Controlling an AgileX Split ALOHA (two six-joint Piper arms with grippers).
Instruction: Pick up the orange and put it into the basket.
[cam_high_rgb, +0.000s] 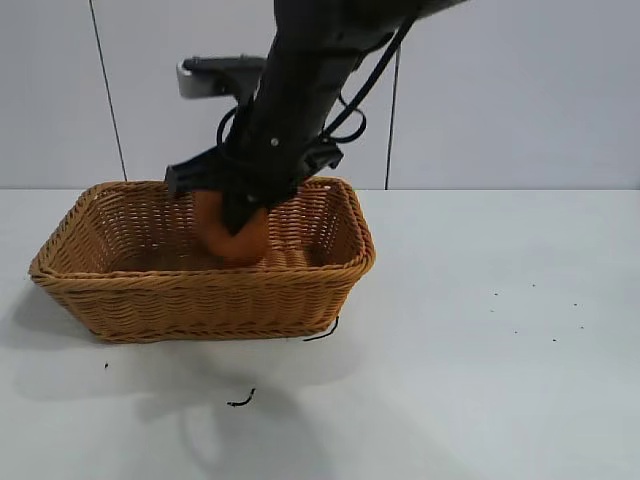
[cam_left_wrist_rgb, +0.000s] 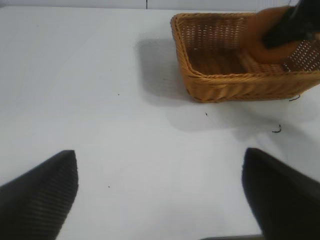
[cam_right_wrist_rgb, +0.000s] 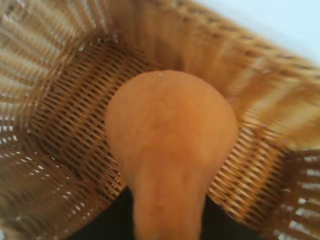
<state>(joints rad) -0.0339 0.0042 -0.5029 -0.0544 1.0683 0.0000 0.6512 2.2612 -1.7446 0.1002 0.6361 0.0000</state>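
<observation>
The orange (cam_high_rgb: 243, 240) is being held inside the basket (cam_high_rgb: 200, 297), low over the woven floor near the middle of the interior; whether it is touching the weave cannot be told. In the right wrist view the orange (cam_right_wrist_rgb: 170, 145) is being seen from above with its narrow knobbly end toward the camera and its rounded end pointing down at the basket floor (cam_right_wrist_rgb: 65, 115). It is being gripped by the right gripper (cam_high_rgb: 238, 213), whose fingers are being kept closed on the fruit, the black arm reaching down over the far rim of the basket. The basket is being supported by the white table (cam_high_rgb: 480, 360), toward the left side of the exterior view. The left gripper (cam_left_wrist_rgb: 160, 192) is being held well apart from the basket (cam_left_wrist_rgb: 240, 85), above bare table, its fingers (cam_left_wrist_rgb: 42, 192) spread wide with nothing between them
</observation>
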